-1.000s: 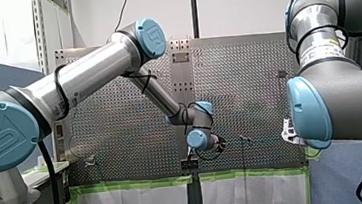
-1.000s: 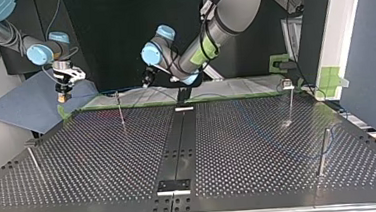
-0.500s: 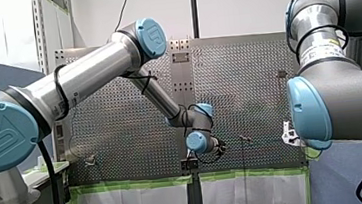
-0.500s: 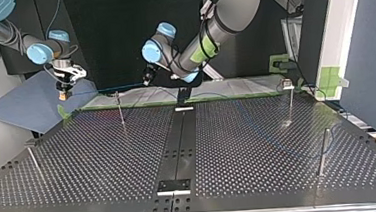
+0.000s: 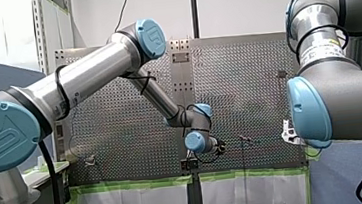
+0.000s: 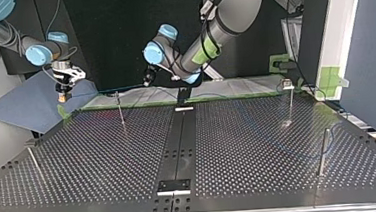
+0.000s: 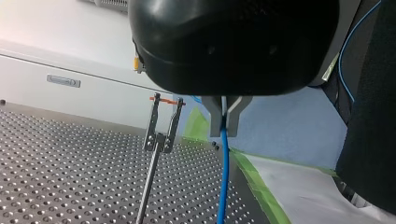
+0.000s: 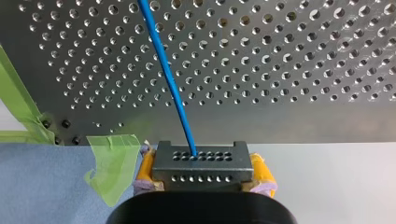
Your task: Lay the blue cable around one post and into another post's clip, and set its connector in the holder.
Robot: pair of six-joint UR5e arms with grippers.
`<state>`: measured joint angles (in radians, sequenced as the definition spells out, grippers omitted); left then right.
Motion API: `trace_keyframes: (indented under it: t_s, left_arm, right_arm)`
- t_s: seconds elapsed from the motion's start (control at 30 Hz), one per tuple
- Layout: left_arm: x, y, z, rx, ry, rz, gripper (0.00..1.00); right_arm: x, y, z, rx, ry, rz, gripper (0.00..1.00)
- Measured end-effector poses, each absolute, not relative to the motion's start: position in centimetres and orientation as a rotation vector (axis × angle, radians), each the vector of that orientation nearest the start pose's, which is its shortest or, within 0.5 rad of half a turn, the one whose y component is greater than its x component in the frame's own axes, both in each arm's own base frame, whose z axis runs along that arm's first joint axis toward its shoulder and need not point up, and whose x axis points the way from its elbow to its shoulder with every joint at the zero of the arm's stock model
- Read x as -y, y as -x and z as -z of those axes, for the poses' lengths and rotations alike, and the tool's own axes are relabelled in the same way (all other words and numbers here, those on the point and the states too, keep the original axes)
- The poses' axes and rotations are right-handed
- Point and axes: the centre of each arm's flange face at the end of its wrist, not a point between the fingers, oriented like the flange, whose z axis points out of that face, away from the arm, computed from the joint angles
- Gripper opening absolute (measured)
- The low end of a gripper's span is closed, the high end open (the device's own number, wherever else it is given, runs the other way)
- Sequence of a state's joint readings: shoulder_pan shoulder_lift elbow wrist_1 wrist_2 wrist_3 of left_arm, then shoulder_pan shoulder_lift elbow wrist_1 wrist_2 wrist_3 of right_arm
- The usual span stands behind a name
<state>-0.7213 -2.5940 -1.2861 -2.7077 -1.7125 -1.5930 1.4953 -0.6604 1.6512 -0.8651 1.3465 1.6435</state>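
Note:
The blue cable (image 7: 223,182) runs from between my left gripper's (image 7: 225,125) metal fingers, which are shut on it, down toward the table. A clip post (image 7: 161,135) stands close beside it. My right gripper (image 8: 201,183) has its yellow pads (image 8: 262,169) shut on the dark connector (image 8: 201,162), and the cable (image 8: 164,70) leaves the connector over the perforated plate. In the top view my right gripper (image 6: 64,92) hangs beyond the table's far left corner and my left gripper (image 6: 147,81) near the far middle, with the cable (image 6: 112,89) strung between them.
Thin posts stand on the table: one at the far left (image 6: 120,109), one at the near left (image 6: 33,163), two at the right (image 6: 289,103) (image 6: 322,151). A black strip with a plate (image 6: 173,185) runs down the middle. Green tape (image 8: 111,163) edges the table.
My left wrist has shifted a little to the front view's left and slightly lower, carrying the cable. My right gripper has stayed nearly in place.

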Motion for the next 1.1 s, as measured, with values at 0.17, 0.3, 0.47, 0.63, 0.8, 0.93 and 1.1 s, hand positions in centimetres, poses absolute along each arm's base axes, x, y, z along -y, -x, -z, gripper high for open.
trace_keyframes:
  t_s: [0.17, 0.3, 0.47, 0.63, 0.8, 0.93, 1.1]
  left_arm:
    - [55.8, -46.7, 0.5, -1.809, -0.541, 0.372, 0.0]
    - [55.4, -47.2, 0.5, -1.809, -0.533, 0.368, 0.0]
    - [55.4, -47.4, 0.3, -1.808, -0.533, 0.37, 0.0]
    - [55.5, -47.4, 0.3, -1.808, -0.535, 0.373, 0.0]
    - [55.6, -47.4, 0.4, -1.806, -0.539, 0.379, 0.0]
    - [55.5, -47.7, 0.4, -1.804, -0.532, 0.379, 0.0]
    - [55.5, -48.5, -0.1, -1.797, -0.515, 0.384, 0.0]
  right_arm:
    - [64.6, -10.8, 1.4, 1.304, -1.364, -1.326, 0.0]
    - [64.8, -10.8, 1.3, 1.303, -1.361, -1.329, 0.0]
    - [64.9, -11.2, 1.2, 1.301, -1.36, -1.339, 0.0]
    - [65.0, -11.3, 1.1, 1.303, -1.357, -1.345, 0.0]
    - [65.0, -11.4, 1.1, 1.303, -1.357, -1.346, 0.0]
    - [65.4, -11.5, 0.8, 1.296, -1.351, -1.355, 0.0]
    - [66.6, -11.6, -0.1, 1.272, -1.334, -1.372, 0.0]
